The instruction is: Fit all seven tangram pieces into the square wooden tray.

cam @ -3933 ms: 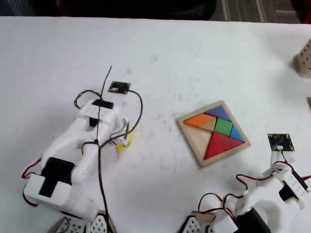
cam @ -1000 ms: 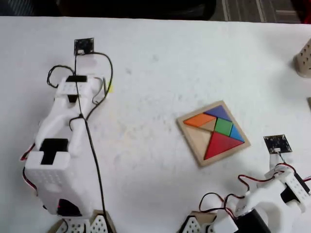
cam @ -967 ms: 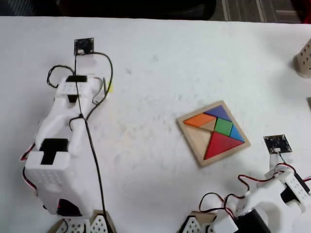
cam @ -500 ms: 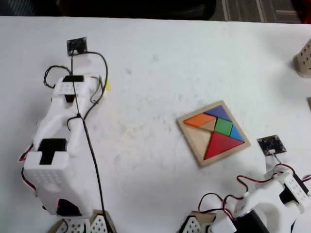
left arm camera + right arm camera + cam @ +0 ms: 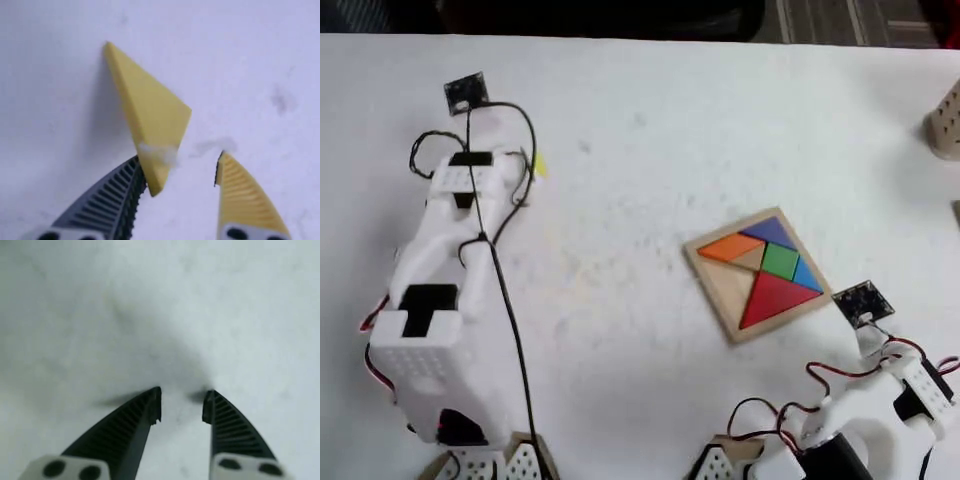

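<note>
**A:** Left end effector state?

**B:** The left gripper [image 5: 181,170] was released, jaws spread. The grey ribbed finger [image 5: 120,200] touched one corner of the yellow wooden triangle piece [image 5: 150,112], which sat tilted. There was a clear gap on the side of the yellow ribbed finger [image 5: 242,200], so no grasp.

**A:** Where on the table?

**B:** In the high view the yellow wooden triangle piece [image 5: 538,167] lay on the white table [image 5: 650,120], just beside the tip of the left arm [image 5: 450,270]. That was the far-left area, well apart from the square wooden tray [image 5: 718,297].

**A:** Right side?

**B:** The right gripper [image 5: 181,402] was also released, its black ribbed fingers [image 5: 130,432] parted a little over bare table. The right arm [image 5: 880,410] sat at the near-right corner, its tip just beside the tray's edge. Couldn't tell whether they touched.

**A:** Tray contents?

**B:** The tray lay turned like a diamond. It held an orange parallelogram [image 5: 730,247], a dark blue piece [image 5: 770,232], a green square [image 5: 780,262], a small light blue triangle [image 5: 807,277] and a large red triangle [image 5: 775,298]. A triangular patch of plain wood showed on its left side.
</note>
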`<state>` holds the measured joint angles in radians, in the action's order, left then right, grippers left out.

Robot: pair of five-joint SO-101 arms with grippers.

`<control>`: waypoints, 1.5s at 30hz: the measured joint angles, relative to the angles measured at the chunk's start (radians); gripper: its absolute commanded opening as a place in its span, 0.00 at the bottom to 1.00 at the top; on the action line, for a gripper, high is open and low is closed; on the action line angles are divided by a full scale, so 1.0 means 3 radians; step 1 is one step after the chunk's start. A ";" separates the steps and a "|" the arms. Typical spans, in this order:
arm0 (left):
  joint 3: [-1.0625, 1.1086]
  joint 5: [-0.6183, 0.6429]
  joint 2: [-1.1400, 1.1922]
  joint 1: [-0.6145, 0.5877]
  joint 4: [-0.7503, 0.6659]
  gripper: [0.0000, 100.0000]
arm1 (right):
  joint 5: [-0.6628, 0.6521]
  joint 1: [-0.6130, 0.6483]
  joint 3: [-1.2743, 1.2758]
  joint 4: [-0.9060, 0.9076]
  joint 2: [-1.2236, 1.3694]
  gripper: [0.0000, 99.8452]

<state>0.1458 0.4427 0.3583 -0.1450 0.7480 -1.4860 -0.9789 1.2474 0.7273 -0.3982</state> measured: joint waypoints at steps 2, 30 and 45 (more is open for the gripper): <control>0.0000 0.0189 0.0000 0.0005 -0.0138 0.25 | -0.0036 0.0000 0.0000 0.0000 0.0000 0.16; -0.0179 0.0690 0.0496 -0.0010 -0.0378 0.03 | -0.0061 -0.0066 0.0020 0.0000 -0.0005 0.16; -0.0839 0.0665 0.0834 -0.0159 0.0031 0.02 | -0.0593 -0.0517 0.0026 0.0000 -0.0005 0.16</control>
<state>-0.1059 0.6421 0.6084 -0.1926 0.7572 -1.6640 -1.1339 1.2551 0.7273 -0.3997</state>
